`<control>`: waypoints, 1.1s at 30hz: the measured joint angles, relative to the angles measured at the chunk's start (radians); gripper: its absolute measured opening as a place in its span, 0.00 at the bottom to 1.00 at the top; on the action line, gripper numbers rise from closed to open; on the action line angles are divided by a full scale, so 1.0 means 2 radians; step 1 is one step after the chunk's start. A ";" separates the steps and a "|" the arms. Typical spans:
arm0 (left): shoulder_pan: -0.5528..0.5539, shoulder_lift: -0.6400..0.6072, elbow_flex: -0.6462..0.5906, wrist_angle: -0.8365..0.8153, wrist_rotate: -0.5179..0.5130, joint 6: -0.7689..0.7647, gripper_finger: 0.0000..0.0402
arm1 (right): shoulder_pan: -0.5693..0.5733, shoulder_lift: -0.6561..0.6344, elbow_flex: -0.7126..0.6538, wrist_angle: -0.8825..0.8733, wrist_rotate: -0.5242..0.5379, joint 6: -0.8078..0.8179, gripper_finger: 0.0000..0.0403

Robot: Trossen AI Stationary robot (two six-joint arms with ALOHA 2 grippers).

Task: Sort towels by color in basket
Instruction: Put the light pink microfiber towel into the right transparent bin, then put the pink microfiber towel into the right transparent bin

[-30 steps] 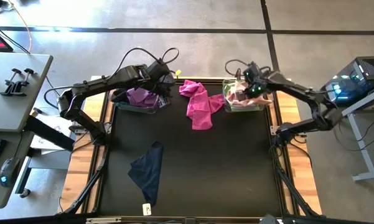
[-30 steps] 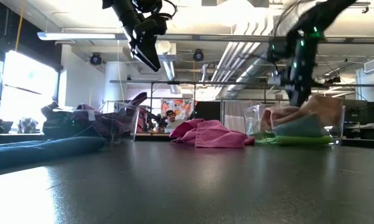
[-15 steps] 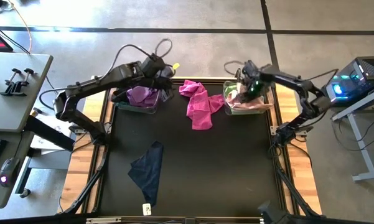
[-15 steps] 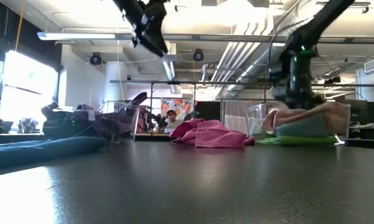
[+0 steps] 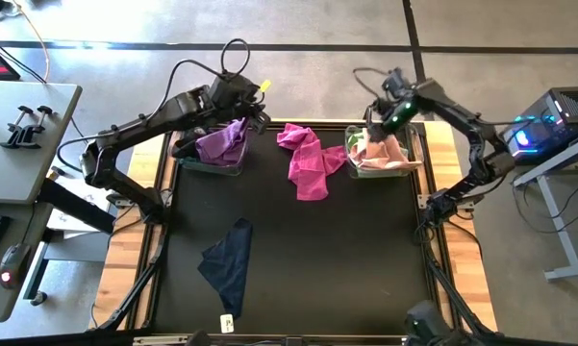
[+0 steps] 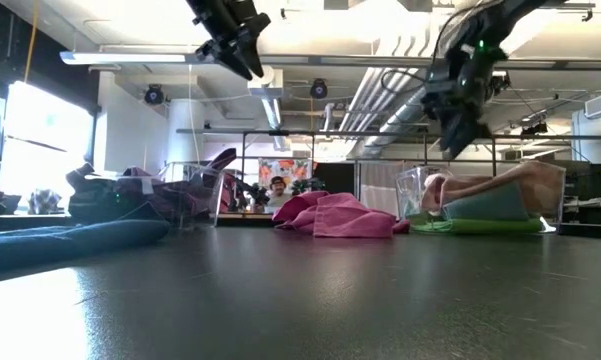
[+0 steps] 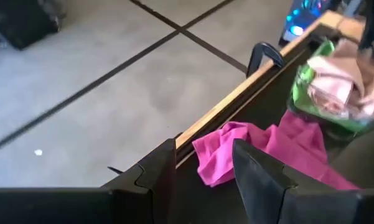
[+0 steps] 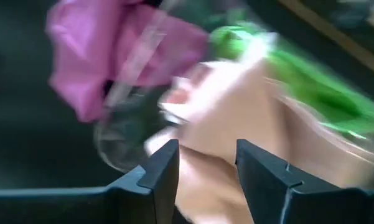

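Both grippers hang open above the baskets at the table's far edge and hold nothing. My left gripper (image 5: 248, 110) (image 7: 202, 167) is over the left basket (image 5: 204, 161), where a purple towel (image 5: 221, 142) lies on top. My right gripper (image 5: 387, 121) (image 6: 456, 132) (image 8: 206, 160) is over the right basket (image 6: 410, 190), where a pale pink towel (image 5: 387, 151) lies on mint and lime ones (image 6: 480, 222). A magenta towel (image 5: 308, 160) lies crumpled on the mat between the baskets. A navy towel (image 5: 228, 261) lies flat near the front left.
The black mat (image 5: 346, 259) is bare across its middle and right. A wooden frame (image 5: 440, 144) borders the mat. A grey side table (image 5: 19, 135) stands at the left and a blue-lit computer (image 5: 548, 125) at the right. A person (image 6: 273, 188) shows far behind the table.
My right gripper has gone down into the right basket with the pale pink towel, opened and let it go, then risen clear toward the far edge. The towel now lies in the basket. My left gripper has drifted up and toward the far edge, still open.
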 joint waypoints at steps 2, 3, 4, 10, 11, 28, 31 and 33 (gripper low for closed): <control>0.004 0.000 0.000 0.000 0.000 -0.020 0.36 | 0.007 0.000 -0.042 0.034 -0.021 -0.002 0.38; 0.005 0.000 0.000 0.000 0.000 -0.029 0.36 | 0.012 0.000 -0.065 0.053 -0.020 -0.002 0.38; 0.006 0.000 0.000 0.000 0.000 -0.034 0.36 | 0.016 0.000 -0.088 0.074 -0.011 0.000 0.38; 0.007 0.002 0.000 -0.001 0.009 -0.019 0.36 | 0.026 0.001 -0.188 0.183 0.084 0.020 0.38; 0.007 0.002 0.000 -0.001 0.016 -0.011 0.36 | 0.025 0.001 -0.190 0.186 0.087 0.029 0.38; 0.006 0.002 -0.026 -0.072 0.087 0.112 0.36 | 0.001 0.000 0.034 0.035 0.005 0.105 0.55; 0.006 0.002 -0.048 -0.073 0.093 0.112 0.36 | 0.021 0.000 0.077 0.040 -0.015 0.101 0.56; 0.006 0.002 -0.062 -0.064 0.097 0.112 0.36 | 0.039 0.000 0.092 0.067 -0.014 0.072 0.56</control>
